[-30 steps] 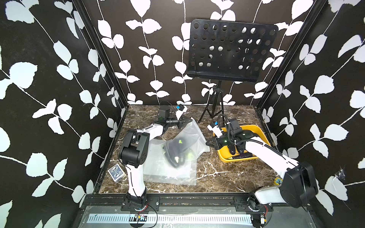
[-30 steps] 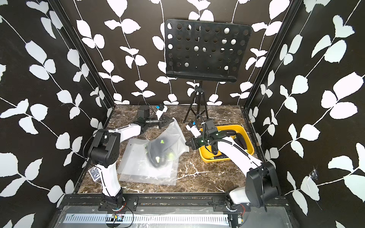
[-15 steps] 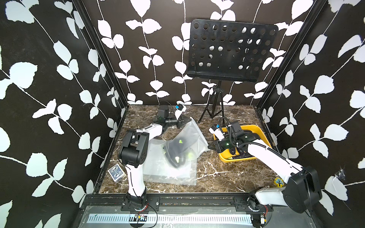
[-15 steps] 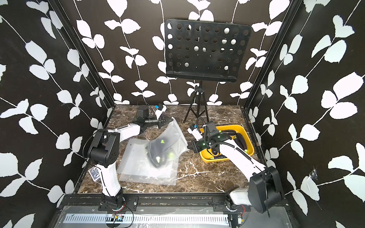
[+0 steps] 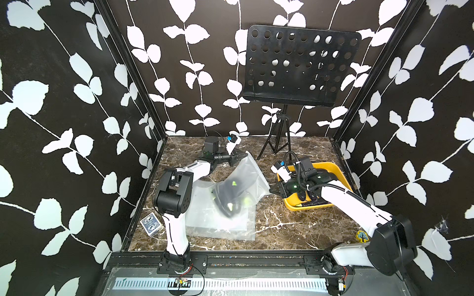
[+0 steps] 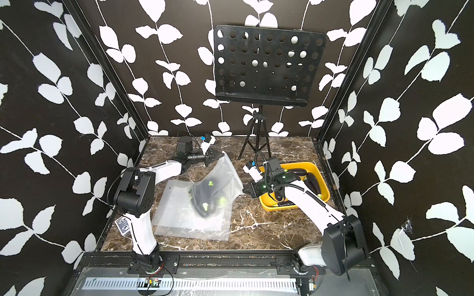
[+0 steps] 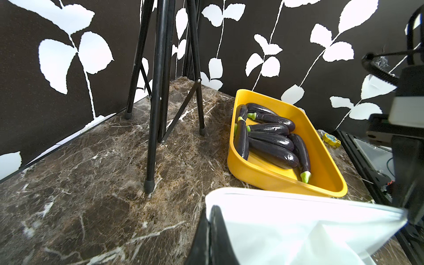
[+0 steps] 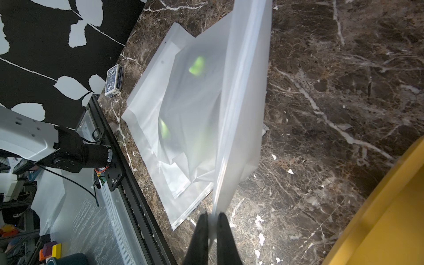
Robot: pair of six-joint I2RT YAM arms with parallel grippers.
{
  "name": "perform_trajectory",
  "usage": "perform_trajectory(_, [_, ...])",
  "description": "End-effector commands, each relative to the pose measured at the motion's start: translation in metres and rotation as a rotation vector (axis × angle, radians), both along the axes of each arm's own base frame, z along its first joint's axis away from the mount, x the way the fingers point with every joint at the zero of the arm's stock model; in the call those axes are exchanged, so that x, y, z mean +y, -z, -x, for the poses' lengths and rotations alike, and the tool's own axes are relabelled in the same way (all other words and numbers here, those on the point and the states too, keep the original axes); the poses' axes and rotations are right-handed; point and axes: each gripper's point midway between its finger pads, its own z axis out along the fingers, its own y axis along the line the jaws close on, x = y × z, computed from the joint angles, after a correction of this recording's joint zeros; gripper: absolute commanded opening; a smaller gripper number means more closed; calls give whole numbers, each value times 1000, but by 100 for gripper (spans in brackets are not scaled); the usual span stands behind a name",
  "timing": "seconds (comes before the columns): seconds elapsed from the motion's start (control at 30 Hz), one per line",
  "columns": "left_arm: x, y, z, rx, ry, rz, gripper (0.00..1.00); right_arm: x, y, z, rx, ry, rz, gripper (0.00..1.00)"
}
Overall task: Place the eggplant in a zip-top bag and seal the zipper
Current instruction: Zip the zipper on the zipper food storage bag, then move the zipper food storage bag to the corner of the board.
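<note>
The frosted zip-top bag (image 5: 246, 174) (image 6: 220, 179) is stretched by its top edge between my two grippers. Dark eggplant (image 5: 228, 197) (image 6: 205, 197) with green tips shows through it, low in the bag. My left gripper (image 5: 241, 155) (image 6: 218, 155) is shut on the bag's far corner; in the left wrist view its jaws (image 7: 211, 213) pinch the white film (image 7: 298, 224). At the near end of that edge, beside the tray, my right gripper (image 5: 272, 191) (image 6: 245, 191) is shut on the bag. Its wrist view shows the strip (image 8: 241, 103) running up from the closed jaws (image 8: 212, 215).
A yellow tray (image 5: 331, 166) (image 7: 275, 176) with several eggplants (image 7: 268, 137) sits at the right, under my right arm. A music stand's tripod (image 5: 279, 143) stands at the back. Spare bags (image 5: 220, 225) lie flat under the held one. A card deck (image 5: 151, 224) lies front left.
My right gripper has slid along the bag's top edge, from beside the tray's far end toward the near corner. The left gripper has kept its hold and place.
</note>
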Motion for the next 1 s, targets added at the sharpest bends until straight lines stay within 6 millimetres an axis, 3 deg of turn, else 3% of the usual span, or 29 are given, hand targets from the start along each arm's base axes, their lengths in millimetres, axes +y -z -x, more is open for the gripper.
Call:
perform_trajectory(0.0, [19, -32, -25, -89, -94, 22, 0, 3, -1, 12, 63, -12, -7, 11])
perform_trajectory(0.17, [-1, -26, -1, -87, 11, -2, 0, 18, -53, -54, -113, 171, -113, 42])
perform_trajectory(0.27, [-3, -17, -4, -45, -2, -8, 0, 19, -88, -87, -212, 289, -177, 49])
perform_trajectory(0.33, [-1, -12, -11, -32, -31, -12, 0, 9, -106, -101, -277, 374, -182, 52])
perform_trajectory(0.5, [16, -14, -36, -39, -169, -20, 0, -17, -107, -115, -302, 475, -111, 54])
perform_trajectory(0.6, [38, -20, -62, -65, -328, -45, 0, -15, -95, -115, -271, 465, -106, 55])
perform_trajectory(0.7, [74, -26, -87, -78, -512, -69, 0, -5, -84, -111, -241, 423, -115, 54])
perform_trajectory(0.97, [197, -31, -133, -77, -951, -86, 0, 26, -72, -94, -245, 301, -61, 54])
